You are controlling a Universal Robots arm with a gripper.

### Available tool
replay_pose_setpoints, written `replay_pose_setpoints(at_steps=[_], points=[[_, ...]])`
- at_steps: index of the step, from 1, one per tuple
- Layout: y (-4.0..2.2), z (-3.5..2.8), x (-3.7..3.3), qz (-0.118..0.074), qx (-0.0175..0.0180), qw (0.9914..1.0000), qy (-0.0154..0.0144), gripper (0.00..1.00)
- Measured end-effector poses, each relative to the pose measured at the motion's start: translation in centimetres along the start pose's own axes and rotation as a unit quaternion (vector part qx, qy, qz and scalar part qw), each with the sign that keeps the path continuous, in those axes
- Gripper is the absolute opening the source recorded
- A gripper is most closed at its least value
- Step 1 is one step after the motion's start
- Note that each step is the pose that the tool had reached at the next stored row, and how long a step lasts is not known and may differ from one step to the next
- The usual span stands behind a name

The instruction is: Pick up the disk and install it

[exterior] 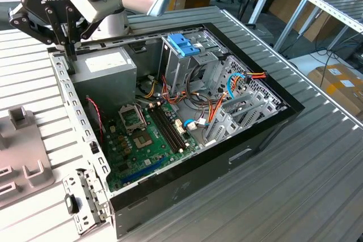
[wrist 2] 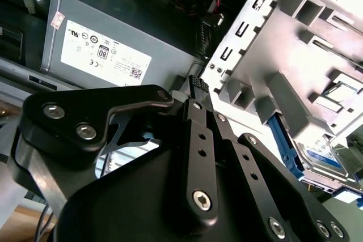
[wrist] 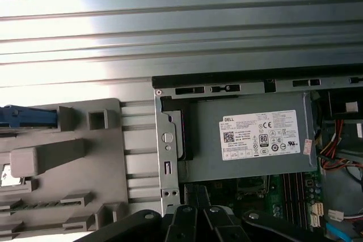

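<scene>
Gripper (exterior: pixel 71 59) hangs over the far corner of the open computer case (exterior: pixel 266 134) on the exterior view's left, fingertips low beside the gray power supply (exterior: pixel 105 66); can't tell if they touch the case's rear panel. In the second wrist view the 2 black fingers (wrist 2: pixel 198 117) are clenched together at the tips with nothing between them. The disk (wrist 2: pixel 324 154) stands outside the case in a gray plastic holder (wrist 2: pixel 295 83), upright, label side showing, with a blue rail (wrist 2: pixel 282 140) along its edge; part of it is hidden by the holder's ribs. In the first wrist view the holder (wrist: pixel 68 157) sits just beside the case's rear panel, and a blue rail end pokes out at its edge. In the exterior view the holder (exterior: pixel 25 162) rests on the ribbed metal table (exterior: pixel 306 185), on the exterior view's left of the case. Disk and gripper are apart. Inside the case: green motherboard (exterior: pixel 147 134), loose cables, and a metal drive cage with a blue handle (exterior: pixel 182 43) on the far side.
</scene>
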State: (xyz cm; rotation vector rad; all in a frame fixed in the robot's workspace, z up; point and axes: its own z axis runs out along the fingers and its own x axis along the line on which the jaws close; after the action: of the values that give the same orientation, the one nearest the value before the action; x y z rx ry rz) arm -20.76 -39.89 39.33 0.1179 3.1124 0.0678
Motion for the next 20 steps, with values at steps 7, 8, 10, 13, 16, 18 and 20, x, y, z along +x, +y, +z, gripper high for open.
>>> replay_pose_setpoints(at_steps=[7, 8, 10, 13, 16, 18, 20], points=[[-0.03, -0.02, 0.46, 0.0, 0.0001, 1.0, 0.0, 0.11], [-0.04, -0.02, 0.5, 0.0, 0.0001, 1.0, 0.0, 0.11], [-0.04, -0.02, 0.59, 0.0, 0.0, 1.0, 0.0, 0.11], [-0.05, -0.03, 0.73, 0.0, 0.0001, 1.0, 0.0, 0.11], [-0.07, -0.03, 0.92, 0.0, 0.0001, 1.0, 0.0, 0.11], [-0.08, -0.04, 1.08, 0.0, 0.0001, 1.0, 0.0, 0.11], [-0.09, -0.04, 1.18, 0.0, 0.0, 1.0, 0.0, 0.11]])
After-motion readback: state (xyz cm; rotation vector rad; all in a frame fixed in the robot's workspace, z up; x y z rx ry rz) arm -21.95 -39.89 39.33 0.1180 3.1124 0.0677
